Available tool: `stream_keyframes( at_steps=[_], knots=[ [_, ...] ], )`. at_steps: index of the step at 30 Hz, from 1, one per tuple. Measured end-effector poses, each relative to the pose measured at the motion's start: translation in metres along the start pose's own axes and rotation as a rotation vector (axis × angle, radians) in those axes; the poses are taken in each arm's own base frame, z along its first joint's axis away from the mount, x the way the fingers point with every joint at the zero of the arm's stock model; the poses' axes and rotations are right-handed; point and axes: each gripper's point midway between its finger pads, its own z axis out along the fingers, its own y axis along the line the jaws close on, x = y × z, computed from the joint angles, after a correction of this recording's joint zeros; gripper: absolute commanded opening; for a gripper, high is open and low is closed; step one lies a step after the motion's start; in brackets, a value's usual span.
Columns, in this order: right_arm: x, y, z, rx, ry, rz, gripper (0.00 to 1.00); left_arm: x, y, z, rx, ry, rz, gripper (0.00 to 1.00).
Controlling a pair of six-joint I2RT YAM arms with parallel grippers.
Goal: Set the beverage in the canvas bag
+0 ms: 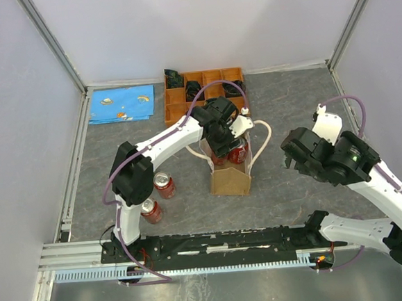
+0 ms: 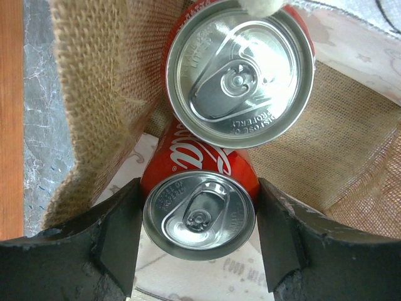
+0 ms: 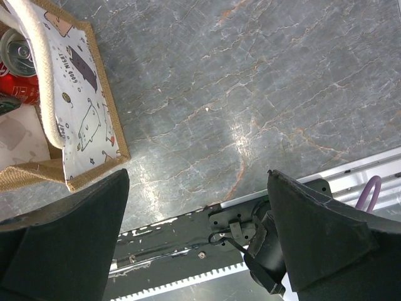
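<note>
The canvas bag (image 1: 231, 180) stands open at the table's middle, with its cream handles (image 1: 262, 144) flopped outward. My left gripper (image 1: 222, 140) reaches down into its mouth. In the left wrist view this gripper (image 2: 199, 233) is shut on a red cola can (image 2: 199, 216), the beverage, upright between both black fingers (image 2: 119, 232) inside the bag's woven wall (image 2: 94, 94). A second red can (image 2: 240, 75) stands in the bag just beyond it. My right gripper (image 1: 295, 153) hovers open to the right of the bag, with only the table between its jaws (image 3: 197, 238).
Two more red cans (image 1: 164, 185) (image 1: 151, 210) stand on the table left of the bag. An orange compartmented tray (image 1: 176, 97) holding dark items sits behind the bag, and a blue cloth (image 1: 121, 104) lies at the back left. The rail (image 3: 188, 238) runs along the near edge.
</note>
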Motion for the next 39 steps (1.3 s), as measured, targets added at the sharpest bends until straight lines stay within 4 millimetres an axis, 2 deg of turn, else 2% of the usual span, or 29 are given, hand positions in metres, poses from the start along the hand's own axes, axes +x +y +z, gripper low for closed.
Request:
stream_keyframes(
  at_steps=[3, 9, 10, 13, 22, 24, 25, 26, 39],
  knots=[
    [0.0, -0.001, -0.001, -0.003, -0.002, 0.003, 0.99, -0.001, 0.0, 0.0, -0.002, -0.003, 0.001, 0.39],
    [0.0, 0.0, 0.0, 0.0, 0.0, 0.0, 0.99, -0.001, 0.0, 0.001, -0.001, -0.003, 0.001, 0.71],
    [0.0, 0.0, 0.0, 0.001, 0.001, -0.001, 0.99, 0.0, 0.0, 0.001, -0.001, -0.002, 0.001, 0.76],
    [0.0, 0.001, 0.001, 0.004, 0.002, -0.005, 0.99, 0.0, 0.0, 0.001, -0.003, -0.006, 0.001, 0.83],
    [0.0, 0.001, 0.001, 0.006, 0.004, -0.006, 0.99, 0.009, -0.005, 0.001, 0.006, 0.009, 0.001, 0.88],
    [0.001, 0.002, 0.001, 0.005, 0.004, -0.005, 0.99, 0.009, -0.006, -0.002, 0.005, 0.007, 0.002, 0.92],
    [0.001, 0.002, 0.001, 0.005, 0.004, -0.005, 0.99, 0.009, -0.006, -0.003, 0.004, 0.005, 0.002, 0.98],
    [0.0, 0.002, 0.001, 0.005, 0.004, -0.005, 0.99, 0.008, -0.006, -0.004, 0.003, 0.003, 0.002, 0.99],
    [0.0, 0.006, 0.002, -0.008, 0.006, 0.0, 0.99, 0.006, -0.006, -0.027, -0.016, -0.013, 0.002, 0.99]
  ],
)
